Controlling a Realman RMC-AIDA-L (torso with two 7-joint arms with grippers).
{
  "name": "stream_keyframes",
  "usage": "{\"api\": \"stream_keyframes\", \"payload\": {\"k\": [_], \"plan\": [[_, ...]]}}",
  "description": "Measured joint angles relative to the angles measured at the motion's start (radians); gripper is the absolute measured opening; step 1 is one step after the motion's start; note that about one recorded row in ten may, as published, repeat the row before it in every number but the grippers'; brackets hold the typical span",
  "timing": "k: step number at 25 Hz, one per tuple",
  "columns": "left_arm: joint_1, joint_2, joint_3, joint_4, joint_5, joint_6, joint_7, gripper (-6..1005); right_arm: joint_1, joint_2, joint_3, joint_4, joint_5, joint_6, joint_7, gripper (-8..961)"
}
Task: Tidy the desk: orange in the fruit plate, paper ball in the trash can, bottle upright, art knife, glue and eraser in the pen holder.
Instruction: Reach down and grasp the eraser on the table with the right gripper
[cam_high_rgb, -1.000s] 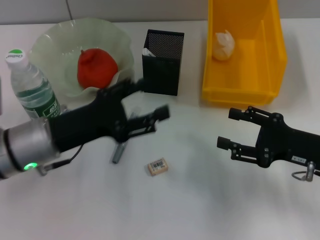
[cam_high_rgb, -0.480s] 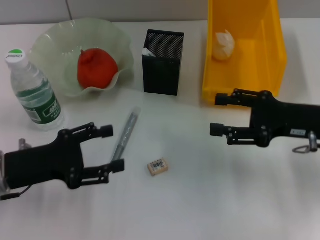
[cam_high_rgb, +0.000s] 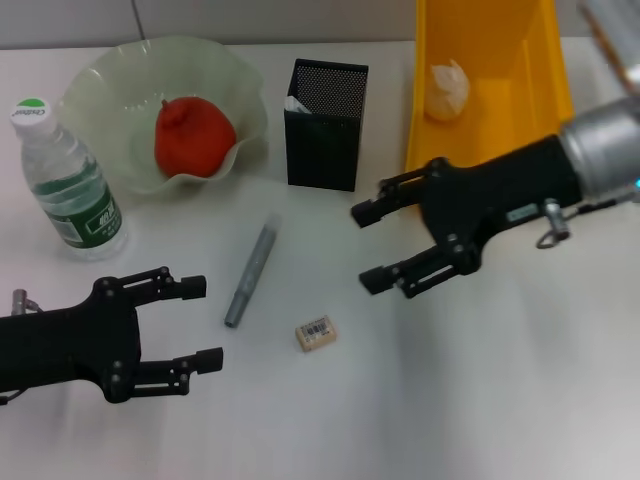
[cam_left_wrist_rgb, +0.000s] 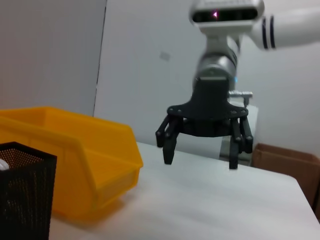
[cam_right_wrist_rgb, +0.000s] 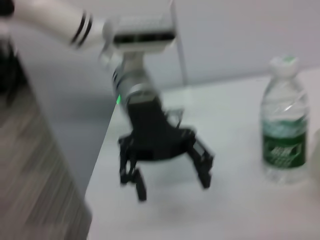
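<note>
The orange (cam_high_rgb: 193, 135) lies in the pale green fruit plate (cam_high_rgb: 100, 80) at the back left. Beside the plate the bottle (cam_high_rgb: 65, 180) stands upright. The paper ball (cam_high_rgb: 448, 90) rests inside the yellow trash can (cam_high_rgb: 490, 150). Between them is the black mesh pen holder (cam_high_rgb: 325, 130), with something white showing inside it. A slim grey art knife (cam_high_rgb: 250, 275) lies on the table in front of the holder, and the tan eraser (cam_high_rgb: 315, 333) lies just right of its near end. My left gripper (cam_high_rgb: 200, 322) is open near the front left, empty. My right gripper (cam_high_rgb: 365, 248) hangs open right of the knife, empty.
The left wrist view shows the right gripper (cam_left_wrist_rgb: 200, 160) beyond the trash can (cam_left_wrist_rgb: 75, 150) and the pen holder (cam_left_wrist_rgb: 22, 190). The right wrist view shows the left gripper (cam_right_wrist_rgb: 173, 186), the bottle (cam_right_wrist_rgb: 284, 125) and the table's left edge.
My left arm has pulled back to the front left, leaving the art knife on the table. My right arm has swung left from the right side toward the middle.
</note>
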Motion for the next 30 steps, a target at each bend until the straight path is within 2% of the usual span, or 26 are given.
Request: {"api": "stream_keyframes", "payload": {"k": [3,4,6,7,8,12,15,18,27,30], "plan": [[0.000,0.000,0.000,0.000,0.000,0.000,0.000,827,0.073,0.015,-0.085,-0.020,-0.055,0.029,0.050,725],[-0.005,0.000,-0.033,0.001,0.032,0.005,-0.003,826,0.094,0.024,-0.108,-0.027,-0.077,0.041,0.062,725],[-0.007,0.000,-0.044,0.004,0.042,0.006,-0.007,824,0.128,0.044,-0.141,-0.041,-0.128,0.060,0.080,724],[-0.007,0.000,-0.044,0.004,0.042,0.006,-0.007,824,0.160,0.066,-0.171,-0.051,-0.183,0.080,0.091,724],[-0.007,0.000,-0.049,0.006,0.044,0.007,-0.008,824,0.160,0.066,-0.171,-0.051,-0.183,0.080,0.091,724],[-0.005,0.004,-0.061,0.012,0.048,0.007,-0.009,824,0.201,0.078,-0.303,-0.044,-0.200,0.160,0.107,723],[-0.001,0.005,-0.069,0.012,0.050,0.006,-0.010,824,0.206,0.079,-0.354,-0.041,-0.187,0.187,0.113,722],[0.003,0.007,-0.071,0.011,0.051,0.004,-0.010,824,0.212,0.080,-0.477,-0.039,-0.142,0.240,0.134,722],[0.008,0.008,-0.083,0.004,0.052,0.003,-0.011,824,0.203,0.080,-0.661,-0.041,-0.064,0.338,0.151,720],[0.008,0.005,-0.083,0.003,0.052,0.001,-0.010,824,0.200,0.080,-0.686,-0.039,-0.049,0.357,0.151,719]]}}
